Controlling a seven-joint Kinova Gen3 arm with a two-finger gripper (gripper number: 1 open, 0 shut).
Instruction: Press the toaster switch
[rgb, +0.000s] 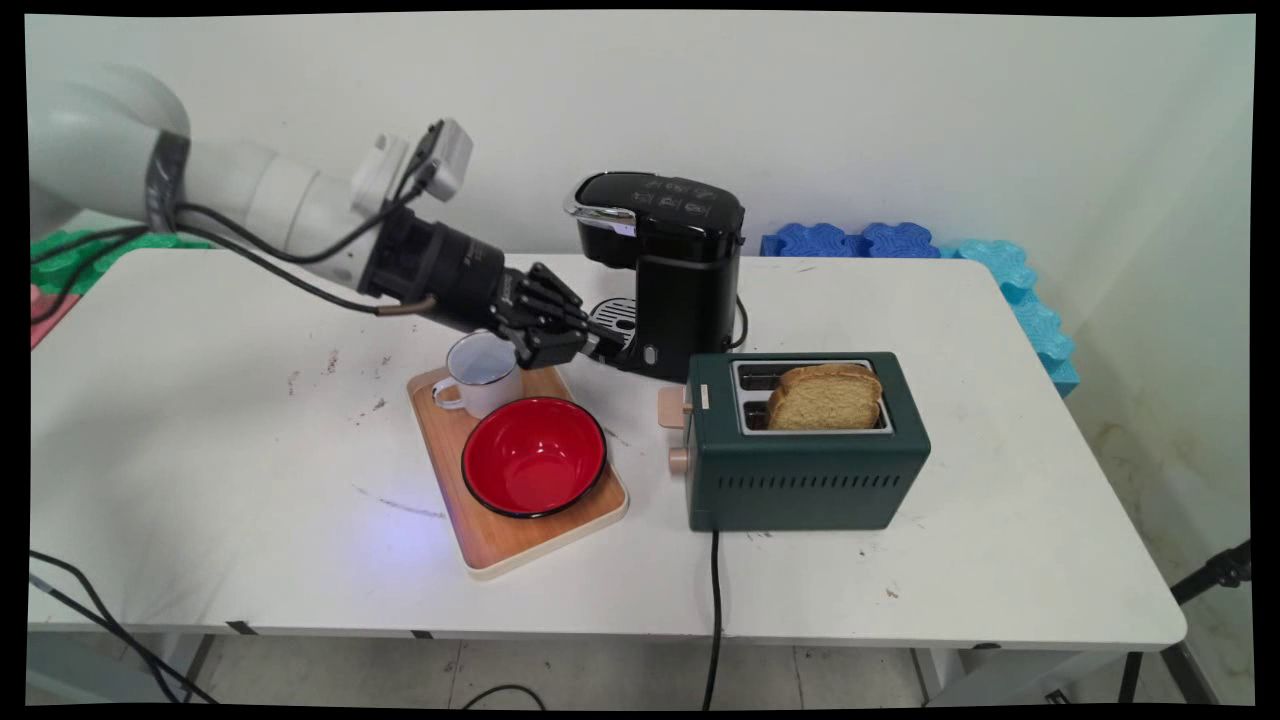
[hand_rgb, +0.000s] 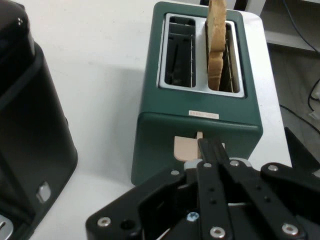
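My black gripper (rgb: 597, 345) hangs low over the far corner of the wooden tray (rgb: 500, 535), between the white mug (rgb: 482, 374) and the black coffee machine (rgb: 668, 270). Its fingers are shut with nothing between them. In the hand view the gripper (hand_rgb: 209, 146) points at the lever end of the green toaster (hand_rgb: 200, 105), still a short way off. A slice of bread (hand_rgb: 217, 45) stands in one toaster slot; the other slot is empty. In the main view the toaster (rgb: 805, 470) holds the bread (rgb: 825, 397) in its near slot.
A red bowl (rgb: 533, 456) sits on the tray in front of the mug. The toaster's black cord (rgb: 714, 600) runs off the table's near edge. Blue foam blocks (rgb: 900, 240) lie along the back right edge.
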